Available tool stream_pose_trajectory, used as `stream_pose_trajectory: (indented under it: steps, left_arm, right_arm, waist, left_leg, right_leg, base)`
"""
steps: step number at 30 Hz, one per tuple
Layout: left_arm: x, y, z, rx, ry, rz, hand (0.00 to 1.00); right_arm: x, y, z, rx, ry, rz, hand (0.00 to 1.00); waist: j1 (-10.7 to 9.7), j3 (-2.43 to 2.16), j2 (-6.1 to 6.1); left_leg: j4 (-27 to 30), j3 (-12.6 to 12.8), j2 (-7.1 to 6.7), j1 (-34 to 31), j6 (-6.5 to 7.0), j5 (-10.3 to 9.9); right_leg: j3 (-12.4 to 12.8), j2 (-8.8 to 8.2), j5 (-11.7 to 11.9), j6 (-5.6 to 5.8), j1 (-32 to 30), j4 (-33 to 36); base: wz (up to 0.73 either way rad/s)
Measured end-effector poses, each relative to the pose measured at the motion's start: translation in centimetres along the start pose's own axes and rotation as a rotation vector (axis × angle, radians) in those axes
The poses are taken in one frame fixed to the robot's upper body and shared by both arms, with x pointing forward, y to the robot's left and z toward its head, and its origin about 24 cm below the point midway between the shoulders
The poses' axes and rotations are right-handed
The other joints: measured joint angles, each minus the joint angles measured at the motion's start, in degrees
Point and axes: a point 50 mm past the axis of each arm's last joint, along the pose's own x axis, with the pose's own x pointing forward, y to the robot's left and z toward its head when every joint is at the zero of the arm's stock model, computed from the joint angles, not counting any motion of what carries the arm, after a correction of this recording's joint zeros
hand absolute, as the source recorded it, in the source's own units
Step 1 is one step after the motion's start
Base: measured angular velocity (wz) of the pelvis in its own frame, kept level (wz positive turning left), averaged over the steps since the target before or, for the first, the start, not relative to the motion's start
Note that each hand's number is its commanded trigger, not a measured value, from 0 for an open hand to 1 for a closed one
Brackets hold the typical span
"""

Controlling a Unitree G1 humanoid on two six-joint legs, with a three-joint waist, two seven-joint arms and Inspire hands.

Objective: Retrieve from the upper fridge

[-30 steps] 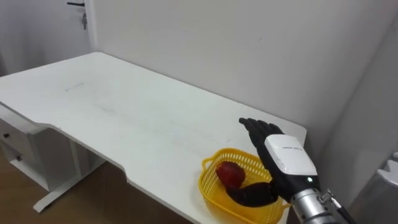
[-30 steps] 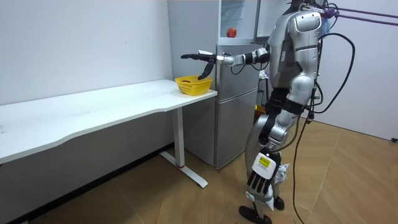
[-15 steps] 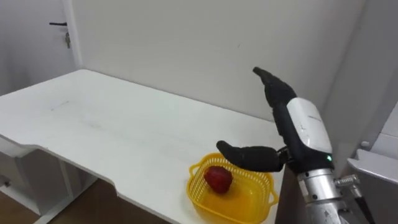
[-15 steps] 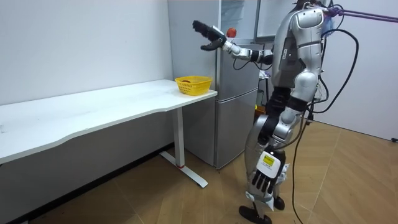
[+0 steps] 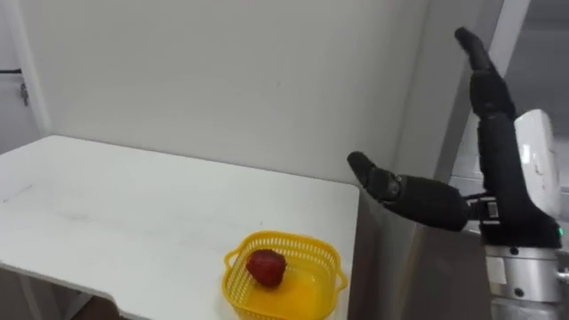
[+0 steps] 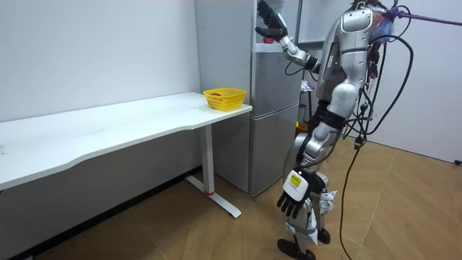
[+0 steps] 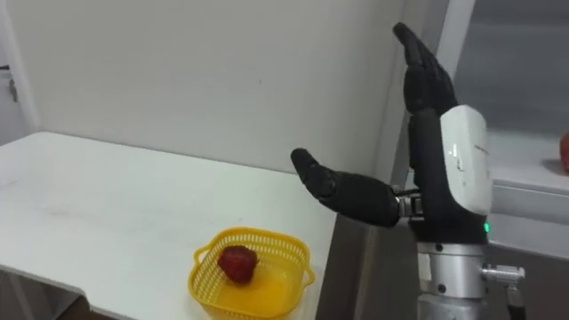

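Observation:
My right hand (image 5: 498, 151) is raised high and open, fingers straight up and thumb stretched out to the left, holding nothing. It stands in front of the grey fridge (image 6: 274, 108), level with the open upper compartment. A red fruit (image 7: 564, 153) lies on the shelf inside, to the right of the hand. On the table's near right corner sits a yellow basket (image 5: 283, 237) with another red fruit (image 5: 265, 267) in it, below and left of the hand. My left hand (image 6: 294, 196) hangs open by my leg.
The long white table (image 5: 133, 204) runs off to the left along the pale wall. The fridge stands directly at the table's right end, and I stand in front of it on the wooden floor (image 6: 404, 209).
My right hand rose from the basket, leaving the red fruit there, and swung up and right to the fridge's upper compartment. My view turned right with it.

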Motion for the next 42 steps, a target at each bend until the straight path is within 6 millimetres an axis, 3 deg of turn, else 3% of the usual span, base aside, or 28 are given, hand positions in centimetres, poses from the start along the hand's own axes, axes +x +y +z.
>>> stream_pose_trajectory:
  steps: [5,9,15,26,42]
  left_arm:
    - [0.0,-0.6,-0.3,-0.004,0.014,0.001,0.00]
    - [0.0,-0.5,-0.2,-0.014,0.011,0.018,0.00]
    - [0.0,-0.4,0.0,-0.016,-0.002,0.022,0.00]
    - [0.1,0.0,0.9,-0.008,-0.028,0.026,0.00]
    - [0.0,0.1,0.2,-0.045,-0.020,0.034,0.00]
  right_arm:
    - [-0.5,-0.6,0.9,-0.001,-0.051,-0.045,0.00]
    - [-2.2,-1.2,1.0,-0.054,-0.043,-0.027,0.00]
    - [-2.9,-1.8,0.6,-0.016,0.007,-0.038,0.00]
    - [-2.4,-3.9,0.5,-0.054,0.001,-0.120,0.00]
    - [-2.7,-5.5,-1.5,-0.145,0.060,-0.184,0.00]
  waist:
    - [-2.0,-0.06,-0.30]
    - [-2.7,-0.20,-0.95]
    - [-4.5,-0.02,-1.12]
    - [-7.6,-0.03,-1.19]
    - [-6.7,0.07,-1.18]
  left_leg:
    - [-1.1,0.6,0.08,0.5,-0.06,0.0]
    - [-2.0,0.6,0.16,0.4,-0.10,0.1]
    - [-2.5,0.8,0.18,1.4,-0.10,0.0]
    - [-2.6,1.6,0.24,1.4,-0.09,0.0]
    - [-2.9,1.7,0.25,2.1,-0.10,0.0]
  right_leg:
    - [0.8,0.20,0.0,0.00,0.3,0.0]
    - [0.9,0.25,0.0,0.00,-0.2,0.1]
    - [0.9,0.19,0.0,0.04,0.4,0.1]
    - [1.8,0.22,0.0,0.02,0.1,0.1]
    - [2.1,0.32,0.0,0.03,0.5,0.1]
  base:
    - [-0.03]
    - [-0.03]
    - [-0.02]
    - [-0.03]
    - [0.00]
